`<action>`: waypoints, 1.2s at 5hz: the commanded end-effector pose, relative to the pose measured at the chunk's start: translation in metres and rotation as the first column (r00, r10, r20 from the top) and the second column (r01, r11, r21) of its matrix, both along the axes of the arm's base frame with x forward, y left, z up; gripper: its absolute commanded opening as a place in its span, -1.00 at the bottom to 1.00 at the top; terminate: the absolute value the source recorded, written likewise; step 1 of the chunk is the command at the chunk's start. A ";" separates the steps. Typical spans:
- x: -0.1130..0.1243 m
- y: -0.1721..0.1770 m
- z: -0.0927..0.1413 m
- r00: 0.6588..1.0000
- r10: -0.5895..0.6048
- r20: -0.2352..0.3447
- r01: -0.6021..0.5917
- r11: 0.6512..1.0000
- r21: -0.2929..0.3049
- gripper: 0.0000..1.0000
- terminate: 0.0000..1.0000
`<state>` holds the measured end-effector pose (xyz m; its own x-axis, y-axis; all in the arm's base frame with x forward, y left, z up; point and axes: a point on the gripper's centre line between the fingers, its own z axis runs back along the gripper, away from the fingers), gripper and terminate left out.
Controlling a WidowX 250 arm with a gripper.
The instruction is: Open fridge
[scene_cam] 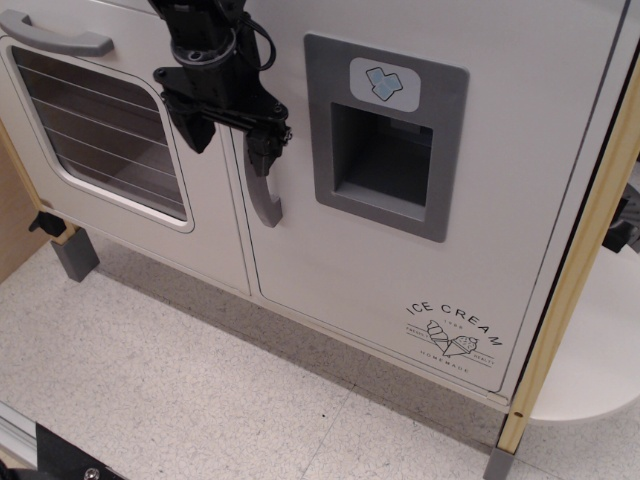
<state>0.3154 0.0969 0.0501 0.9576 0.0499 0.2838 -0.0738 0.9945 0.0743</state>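
my gripper (229,140) hangs in front of the toy kitchen unit, up near the top of the picture, with my black arm coming down to it from the upper edge. its two fingers are spread apart and point downward. the left-hand finger (196,132) sits over the right edge of the oven door (100,130), just to the right of the wire-rack window (90,115). the right-hand finger (262,150) is at the upper part of the curved grey handle (264,200), and from this angle it overlaps the handle, though i cannot tell whether it really touches it. nothing is clamped between the fingers that i can see; the gap between them looks onto the seam where the oven door meets the fridge (420,250)

the fridge is the large white door filling the middle and right of the view, and it lies flush with the front of the unit, shut. its handle runs vertically along its left edge, with the lower end curving out free below my finger. to the right of the handle is the grey recessed dispenser panel (385,135), with a small ice symbol at its top. the "ice cream" print (454,330) sits low on the door, near its bottom right corner

the oven door carries a horizontal grey handle (55,35) at the top left. a wooden post (575,260) frames the unit on the right, and the speckled floor (200,390) spreads below
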 end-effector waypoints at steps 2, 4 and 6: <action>0.024 -0.005 -0.004 0.988 -0.022 0.150 0.024 1.000 -0.013 1.00 -1.00; 0.023 -0.004 -0.001 0.987 -0.021 0.156 0.027 0.999 -0.035 -1.00 -1.00; -0.009 -0.006 0.003 0.989 -0.054 0.134 0.061 0.997 -0.048 -1.00 -1.00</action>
